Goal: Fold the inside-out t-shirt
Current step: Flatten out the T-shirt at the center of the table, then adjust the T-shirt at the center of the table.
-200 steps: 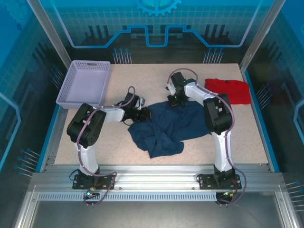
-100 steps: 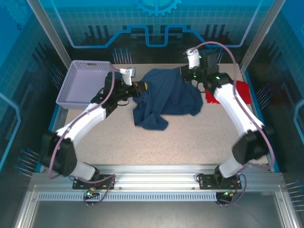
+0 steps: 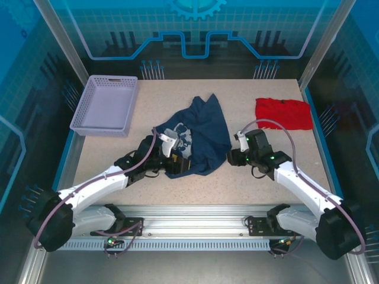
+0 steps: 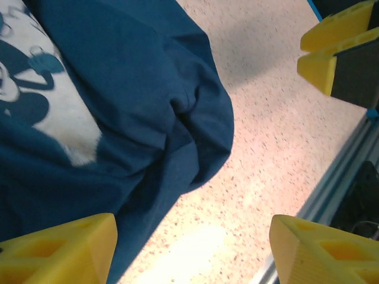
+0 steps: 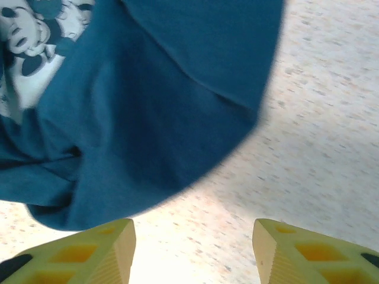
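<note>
Table point(image 3: 249, 94), one t-shirt point(image 3: 207, 133), one garment point(image 3: 283, 112), one basket point(image 3: 106, 103), left fingers point(image 4: 59, 248) spread, right fingers point(image 5: 89, 248) spread

The t-shirt point(image 4: 148, 89) runs off the top and left edges of the left wrist view, its pale print point(image 4: 59, 118) cut short. From the right wrist its lower edge is blurred. From above, the left gripper point(image 3: 176, 164) covers part of its near edge, and the print is too small to read.
</note>
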Motion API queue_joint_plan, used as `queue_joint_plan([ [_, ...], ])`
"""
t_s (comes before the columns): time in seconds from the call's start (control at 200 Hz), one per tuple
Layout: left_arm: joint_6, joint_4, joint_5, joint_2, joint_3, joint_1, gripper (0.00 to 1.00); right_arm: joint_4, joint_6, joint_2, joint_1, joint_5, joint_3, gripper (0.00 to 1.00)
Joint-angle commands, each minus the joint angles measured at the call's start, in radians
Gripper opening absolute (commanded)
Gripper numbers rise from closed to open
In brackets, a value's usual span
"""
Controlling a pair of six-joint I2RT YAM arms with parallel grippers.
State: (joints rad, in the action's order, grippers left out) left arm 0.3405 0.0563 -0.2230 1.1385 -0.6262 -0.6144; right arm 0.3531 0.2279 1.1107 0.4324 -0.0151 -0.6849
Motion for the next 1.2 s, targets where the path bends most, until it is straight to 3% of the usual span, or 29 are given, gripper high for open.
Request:
queue_joint_plan([
  [0.0, 0.058, 0.048, 0.182, 0.008, -0.053, 0.031, 0.72, -0.11, 0.013, 0.123, 0.078, 0.042, -0.091, 0.57],
  [0.08, 0.126, 0.089, 0.196, 0.064, -0.074, 0.091, 0.72, -0.113, 0.008, 0.245, 0.13, 0.026, -0.168, 0.58],
  [0.175, 0.175, 0.085, 0.138, 0.148, -0.093, 0.141, 0.72, -0.126, -0.01, 0.389, 0.167, -0.008, -0.267, 0.63],
  [0.335, 0.157, 0.076, 0.08, 0.259, -0.136, 0.092, 0.73, -0.089, -0.059, 0.58, 0.181, -0.027, -0.381, 0.66],
  [0.38, 0.156, 0.078, 0.081, 0.291, -0.148, 0.079, 0.73, -0.071, -0.068, 0.616, 0.182, -0.029, -0.406, 0.61],
  [0.435, 0.153, 0.074, 0.079, 0.337, -0.161, 0.066, 0.73, -0.055, -0.072, 0.635, 0.181, -0.029, -0.425, 0.45],
  [0.495, 0.144, 0.077, 0.075, 0.387, -0.181, 0.053, 0.72, -0.048, -0.073, 0.617, 0.176, -0.043, -0.428, 0.28],
  [0.585, 0.12, 0.089, 0.046, 0.453, -0.216, 0.024, 0.67, -0.037, -0.049, 0.538, 0.132, -0.007, -0.407, 0.13],
  [0.67, 0.099, 0.098, 0.029, 0.502, -0.233, 0.004, 0.57, -0.057, 0.018, 0.442, 0.062, 0.114, -0.353, 0.06],
  [0.77, 0.087, 0.109, 0.044, 0.538, -0.24, 0.004, 0.39, -0.097, 0.096, 0.331, -0.017, 0.222, -0.268, 0.02],
  [0.92, 0.075, 0.056, 0.056, 0.467, -0.197, 0.008, 0.0, -0.102, 0.181, 0.193, -0.107, 0.246, -0.142, 0.0],
  [1.09, 0.067, -0.049, 0.04, 0.269, -0.08, 0.03, 0.0, -0.014, 0.157, 0.091, -0.142, 0.084, -0.078, 0.06],
  [1.195, 0.068, -0.105, -0.009, 0.2, -0.025, 0.042, 0.0, 0.01, 0.056, 0.079, -0.077, 0.035, -0.078, 0.22],
])
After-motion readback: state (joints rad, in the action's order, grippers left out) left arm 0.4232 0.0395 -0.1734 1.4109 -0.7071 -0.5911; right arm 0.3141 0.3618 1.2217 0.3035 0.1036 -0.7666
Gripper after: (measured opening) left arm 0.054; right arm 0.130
